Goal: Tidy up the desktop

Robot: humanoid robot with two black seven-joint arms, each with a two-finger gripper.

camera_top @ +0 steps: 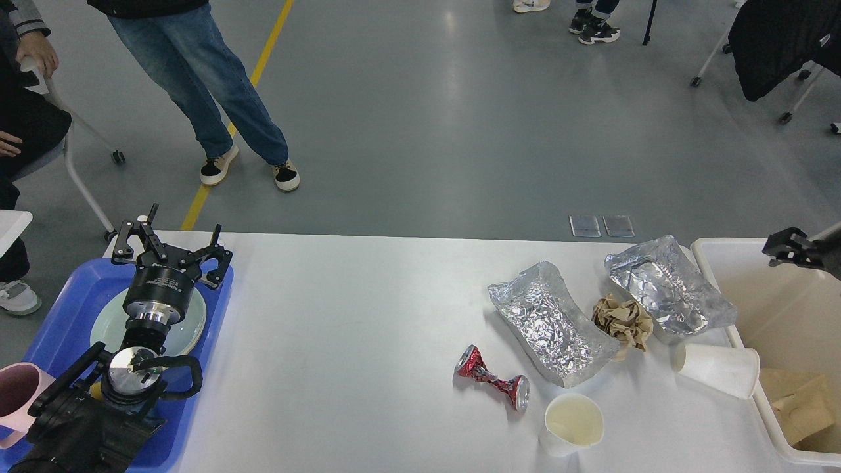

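White and glossy, the wide desk (341, 341) spans the view, carrying on its right half two crumpled silver foil trays (555, 322) (670, 286) with a wad of brown paper (623, 322) between them, a crushed red can (494, 378), an upright white paper cup (573, 424) and another white paper cup lying on its side (717, 369) against the cream plastic bin (782, 309). The left pincer (172, 244) hangs with fingers spread wide and empty over a pale green plate (190, 325) in the blue plastic tray (72, 295), a pink mug (20, 394) close by. Above the bin, the right pincer (792, 247) is dark and small, so I cannot tell how it stands.
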